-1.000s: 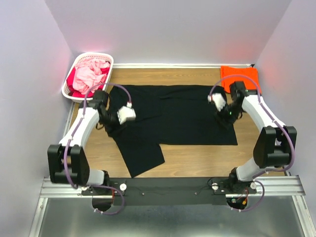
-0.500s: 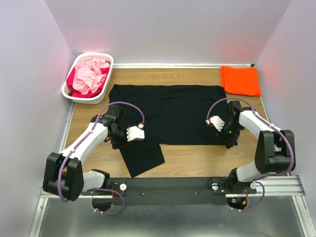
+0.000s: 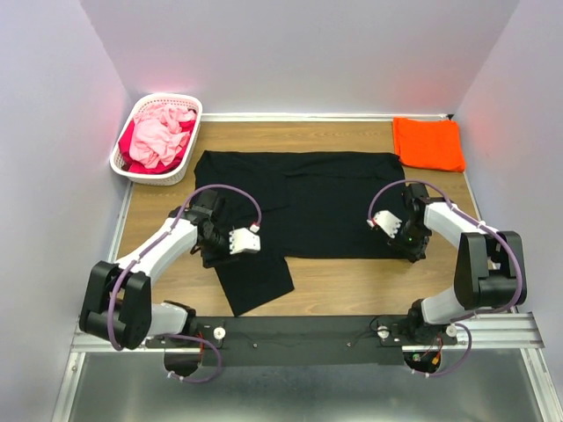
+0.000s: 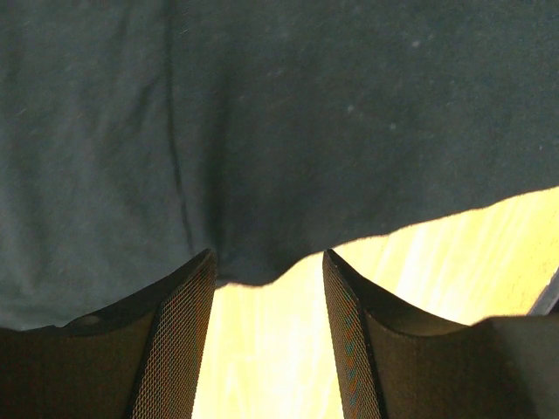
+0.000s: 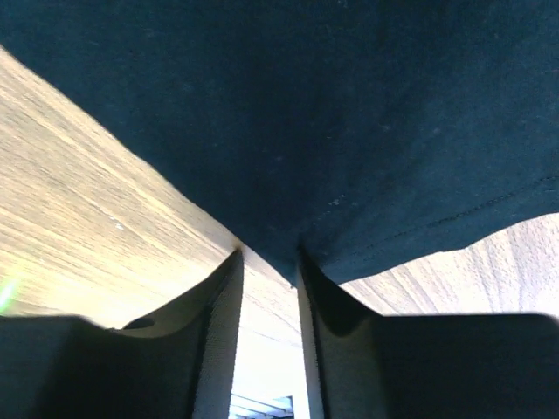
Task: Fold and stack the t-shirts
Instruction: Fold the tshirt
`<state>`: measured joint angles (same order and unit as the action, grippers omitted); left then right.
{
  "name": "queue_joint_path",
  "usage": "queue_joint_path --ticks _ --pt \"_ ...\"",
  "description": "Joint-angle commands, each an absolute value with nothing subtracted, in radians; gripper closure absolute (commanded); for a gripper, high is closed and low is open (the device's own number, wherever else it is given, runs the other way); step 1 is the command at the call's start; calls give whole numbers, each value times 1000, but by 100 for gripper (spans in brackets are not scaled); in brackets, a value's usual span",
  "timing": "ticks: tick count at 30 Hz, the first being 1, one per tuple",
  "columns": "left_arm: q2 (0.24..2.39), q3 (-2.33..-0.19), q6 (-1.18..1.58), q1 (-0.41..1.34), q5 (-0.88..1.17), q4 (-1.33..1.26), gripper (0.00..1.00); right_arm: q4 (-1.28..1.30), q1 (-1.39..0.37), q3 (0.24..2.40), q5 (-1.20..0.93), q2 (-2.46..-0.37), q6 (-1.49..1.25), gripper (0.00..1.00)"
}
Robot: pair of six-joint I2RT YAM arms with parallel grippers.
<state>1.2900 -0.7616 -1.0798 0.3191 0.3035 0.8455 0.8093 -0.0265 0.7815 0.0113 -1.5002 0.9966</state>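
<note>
A large black t-shirt (image 3: 325, 198) of soft matte knit lies spread flat across the middle of the wood-grain bench (image 3: 352, 281), a long flap of it trailing off toward 7 o'clock. A bright orange t-shirt (image 3: 428, 143) sits folded into a neat rectangle in the 1 o'clock corner, well apart from the black one. At 10 o'clock stands a white lattice plastic basket (image 3: 123, 149) heaped with crumpled pink and red clothes (image 3: 157, 134).

The left hand (image 3: 242, 241) rests low at the shirt's 8 o'clock edge. Its wrist view shows the two mesh-textured fingers (image 4: 179, 340) standing apart, bare wood between them and the sagging black hem just at their tips: open, holding nothing.

The right hand (image 3: 387, 224) is down at the shirt's 4 o'clock edge. In its wrist view the fingers (image 5: 218, 340) are drawn near together, and a stitched corner of the black cloth dips into the narrow gap; whether they clamp it cannot be told.
</note>
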Motion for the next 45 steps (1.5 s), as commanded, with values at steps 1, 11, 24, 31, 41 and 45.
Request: queue_joint_path --ticks 1,11,24,31,41,45 --pt "1315 -738 -1062 345 285 792 40 706 -25 745 34 -1554 1005 67" --pt "1393 -690 -1011 451 135 698 46 709 -25 762 32 -1563 989 98" --pt "1299 -761 -1019 466 127 833 100 828 -25 831 5 -1457 988 100" --pt "1203 -839 -1019 433 164 946 100 916 -5 834 -21 -1341 1011 100" --pt "1189 -885 -1028 403 182 986 100 974 23 925 -60 -1344 1022 99" --pt "1160 -897 -1039 393 190 1026 100 1000 23 910 -41 -1313 1055 100"
